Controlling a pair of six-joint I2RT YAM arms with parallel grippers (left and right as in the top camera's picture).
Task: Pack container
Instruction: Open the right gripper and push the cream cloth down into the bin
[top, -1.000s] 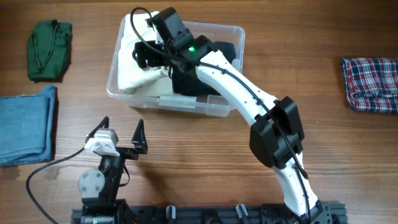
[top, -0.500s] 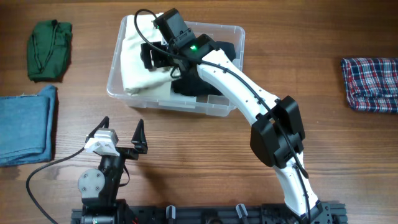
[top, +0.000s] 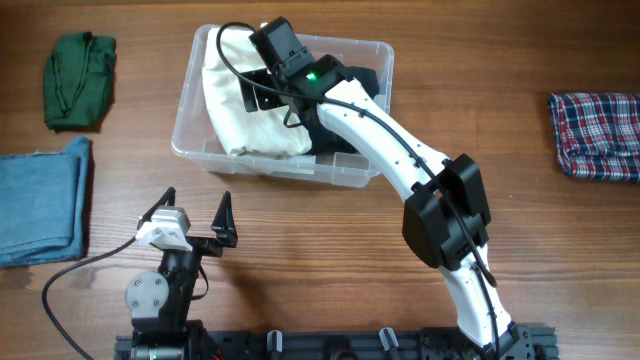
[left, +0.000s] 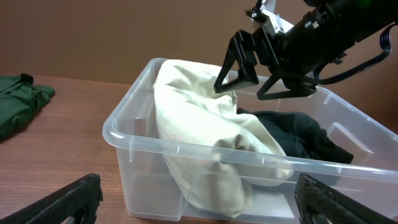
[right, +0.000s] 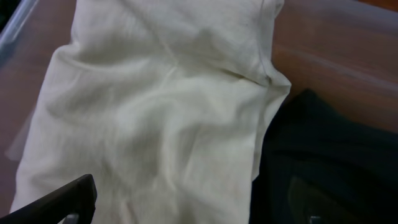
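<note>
The bench carries the container at its middle. Inside the container, the cream cloth now lies spread over the left half with a gap beside the left wall, beside a black garment on the right. The right jaws hang released just above the cloth, gripping nothing, so this piece looks packed. A second ago the cloth sat bunched under those jaws; it has since settled flatter. The left jaws, in front of the container, gape empty and unmoved.
</note>
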